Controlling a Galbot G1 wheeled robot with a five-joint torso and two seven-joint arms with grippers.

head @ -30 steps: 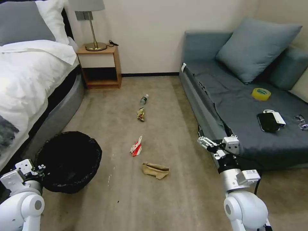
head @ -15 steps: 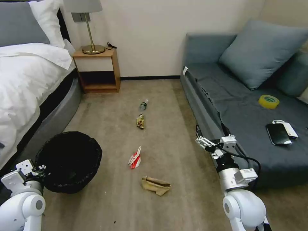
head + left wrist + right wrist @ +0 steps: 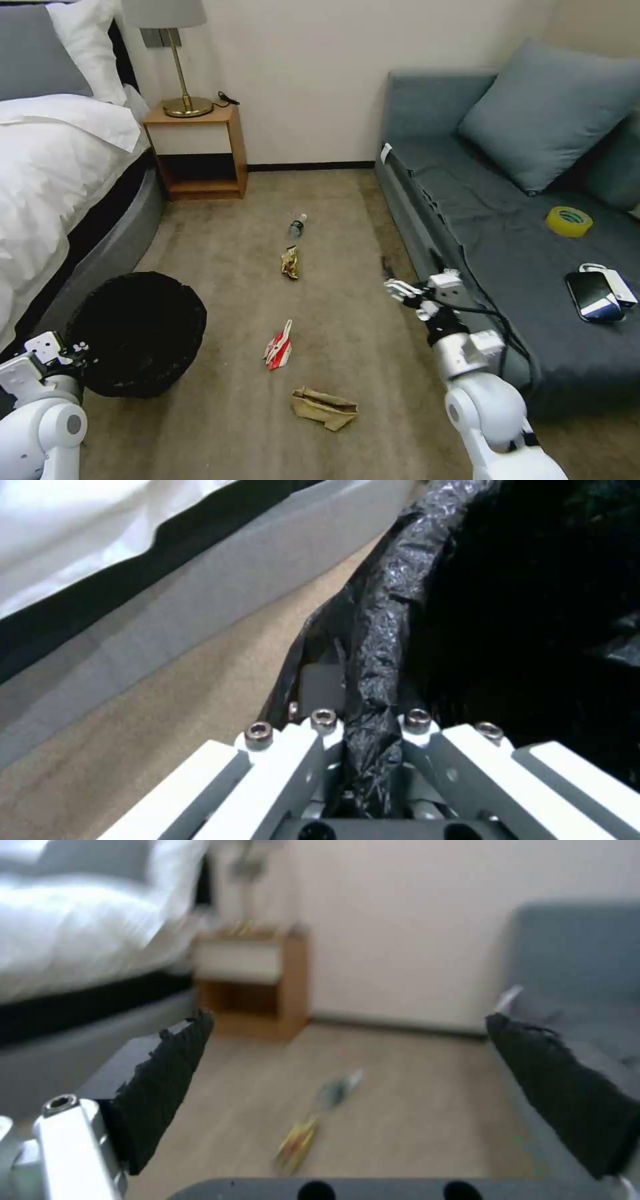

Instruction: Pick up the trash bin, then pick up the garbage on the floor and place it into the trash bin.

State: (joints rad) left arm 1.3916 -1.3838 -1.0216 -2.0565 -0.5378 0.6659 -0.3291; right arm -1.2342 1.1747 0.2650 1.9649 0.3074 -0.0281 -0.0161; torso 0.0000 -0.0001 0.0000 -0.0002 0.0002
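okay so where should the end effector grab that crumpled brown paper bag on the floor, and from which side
Probably from above. The crumpled brown paper bag lies flat on the carpet, long axis left-right, so close the fingers across its narrow width near the thicker, raised left end. The right end effector is open and hangs above the floor nearby.

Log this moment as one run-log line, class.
left end effector: shut on trash bin rim | right end effector: open, above carpet beside sofa | paper bag, carton, wrapper, bottle: on floor
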